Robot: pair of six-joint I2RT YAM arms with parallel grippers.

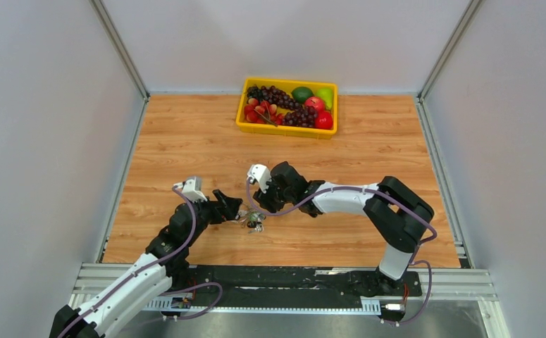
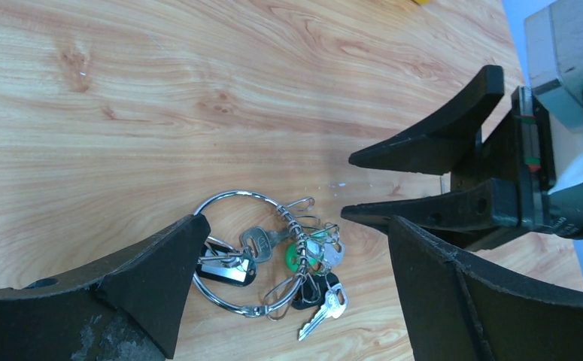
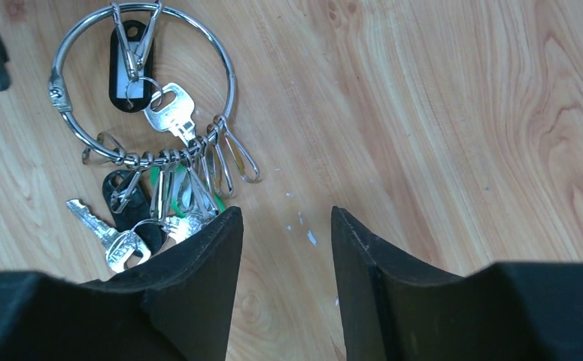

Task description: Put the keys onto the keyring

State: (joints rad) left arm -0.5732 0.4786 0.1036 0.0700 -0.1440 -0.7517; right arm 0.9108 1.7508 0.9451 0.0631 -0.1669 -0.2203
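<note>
The left gripper (image 2: pixel 296 222) is released. Its two black fingers (image 2: pixel 160 271) are spread wide with nothing between them, and it hangs some way above the keyring (image 3: pixel 232 79). In its own wrist view one fingertip covers the ring's edge, but it does not touch the metal.

The right gripper (image 3: pixel 286 216) faces it from the other side. Its fingers (image 3: pixel 198 263) are also parted and it grasps nothing. In the left wrist view these fingers point at the bunch and their tips stop just short of the wire clips (image 3: pixel 237 156). In its own view one fingertip hides the lowest part of the bunch.

The keyring is a large silver hoop lying flat on the wooden table (image 1: pixel 185 141). A row of thin clips is threaded along one side of it. The keys (image 3: pixel 169 107) lie with it:
- A silver key sits inside the hoop next to a black tag (image 3: pixel 125 71).
- A key with a black head and one with a green head lie just outside the hoop, under the clips.
- Another silver key lies at the outer edge of the bunch. Whether it is hooked on cannot be told.

From above, the bunch sits between the two grippers in the near half of the table, a little left of the middle. A yellow tub (image 1: pixel 287 129) of fruit (image 1: pixel 291 105) stands well apart from it, at the far edge.
</note>
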